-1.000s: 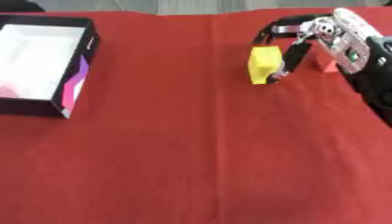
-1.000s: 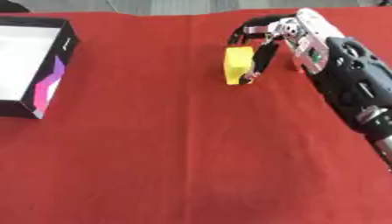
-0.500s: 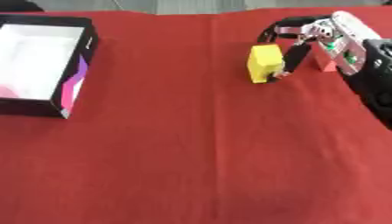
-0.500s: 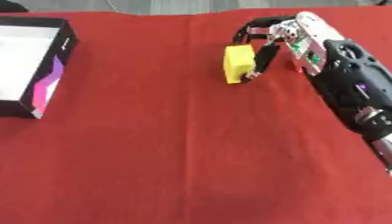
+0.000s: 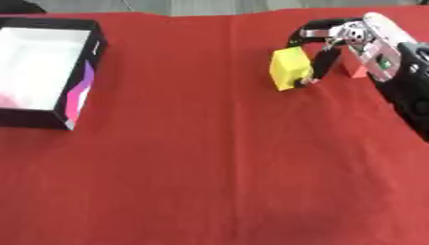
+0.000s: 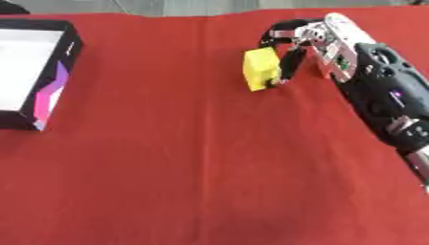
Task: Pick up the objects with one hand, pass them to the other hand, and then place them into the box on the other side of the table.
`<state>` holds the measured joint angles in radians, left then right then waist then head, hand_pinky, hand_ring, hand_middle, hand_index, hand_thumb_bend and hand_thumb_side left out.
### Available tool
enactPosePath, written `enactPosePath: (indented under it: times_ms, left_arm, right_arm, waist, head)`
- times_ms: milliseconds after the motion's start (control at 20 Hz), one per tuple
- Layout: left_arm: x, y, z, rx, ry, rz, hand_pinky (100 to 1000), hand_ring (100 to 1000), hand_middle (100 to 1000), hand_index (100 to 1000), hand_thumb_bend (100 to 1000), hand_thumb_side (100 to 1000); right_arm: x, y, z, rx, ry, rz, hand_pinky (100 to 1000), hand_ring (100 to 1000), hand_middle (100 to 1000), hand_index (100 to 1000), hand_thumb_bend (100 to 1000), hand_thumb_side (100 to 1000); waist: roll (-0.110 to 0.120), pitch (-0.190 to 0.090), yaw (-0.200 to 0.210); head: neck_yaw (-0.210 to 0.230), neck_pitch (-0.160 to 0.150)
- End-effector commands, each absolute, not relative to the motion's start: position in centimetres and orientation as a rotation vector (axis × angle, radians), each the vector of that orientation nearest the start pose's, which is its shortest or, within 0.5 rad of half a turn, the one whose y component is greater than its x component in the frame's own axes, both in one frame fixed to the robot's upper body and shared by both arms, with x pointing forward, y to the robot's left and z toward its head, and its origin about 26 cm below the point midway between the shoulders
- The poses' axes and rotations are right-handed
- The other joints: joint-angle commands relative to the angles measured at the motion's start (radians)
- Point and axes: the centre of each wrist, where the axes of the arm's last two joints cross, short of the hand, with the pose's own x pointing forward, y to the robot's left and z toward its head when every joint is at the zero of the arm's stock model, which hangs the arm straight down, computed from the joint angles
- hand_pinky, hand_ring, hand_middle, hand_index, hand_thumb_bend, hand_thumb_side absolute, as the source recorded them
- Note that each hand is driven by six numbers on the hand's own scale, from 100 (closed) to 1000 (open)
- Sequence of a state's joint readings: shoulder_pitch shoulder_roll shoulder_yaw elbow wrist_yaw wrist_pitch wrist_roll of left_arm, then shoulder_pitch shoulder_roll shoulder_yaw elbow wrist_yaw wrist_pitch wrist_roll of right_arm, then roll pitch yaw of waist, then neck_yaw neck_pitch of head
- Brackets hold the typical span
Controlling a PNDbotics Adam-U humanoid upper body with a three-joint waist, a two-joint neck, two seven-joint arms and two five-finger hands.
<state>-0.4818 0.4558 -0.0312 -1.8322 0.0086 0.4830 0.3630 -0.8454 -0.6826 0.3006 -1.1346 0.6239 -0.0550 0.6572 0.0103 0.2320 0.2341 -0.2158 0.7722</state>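
Fingers: those of the right hand [image 6: 331,40] are curled down and to the left around a yellow block [image 6: 261,69]; dark fingers [image 6: 291,62] lie against the block's right face and one arches over its far top edge, so the block is pinched.
Right arm: black with silver joints, it comes in from the right edge and runs toward the far middle of the tabletop [image 5: 209,167], with the wrist bent so the hand tips down over the block.
Left hand: shows in neither view.
Change from earlier: compared with a second ago the hand and block stand in almost the same spot; the fingers have closed in slightly on the block, and the block has not shifted across the cloth in any way I can make out.
Block relative to fingers: it sits on the left of the hand, touching the fingers on its right side; whether its bottom edge rests on the red cloth or is just off it cannot be told.
Red piece: a small red shape [image 5: 358,71] lies just right of the hand, partly hidden by it.
Box: the black box [image 5: 90,72] with a white inside stands at the far left, well apart from the block.
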Motion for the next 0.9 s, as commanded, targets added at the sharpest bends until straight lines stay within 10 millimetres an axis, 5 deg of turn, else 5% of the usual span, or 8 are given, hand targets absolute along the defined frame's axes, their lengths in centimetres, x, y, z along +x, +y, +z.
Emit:
enactPosePath:
  times_ms: [50,500,900]
  left_arm:
    - [33.7,27.3,23.8,0.607,-1.885,-0.061,736,690,748,767,365,661]
    - [33.6,28.1,23.8,0.652,-1.872,-0.073,741,693,750,767,353,657]
    - [33.6,28.8,25.2,0.743,-1.885,-0.121,741,695,750,770,362,637]
  right_arm:
    - [44.3,-32.5,24.0,-0.722,-1.214,1.506,884,699,460,540,383,119]
    - [42.1,-32.4,26.3,-0.668,-1.415,1.248,839,632,462,551,365,134]
    - [38.2,-28.3,26.0,-0.401,-1.597,0.877,810,594,476,569,315,138]
  waist:
    - [0.012,0.000,-0.003]
    - [0.016,-0.028,-0.033]
    - [0.020,-0.056,-0.066]
  head:
    - [-0.002,-0.002]
    - [0.026,-0.002]
    - [0.068,-0.002]
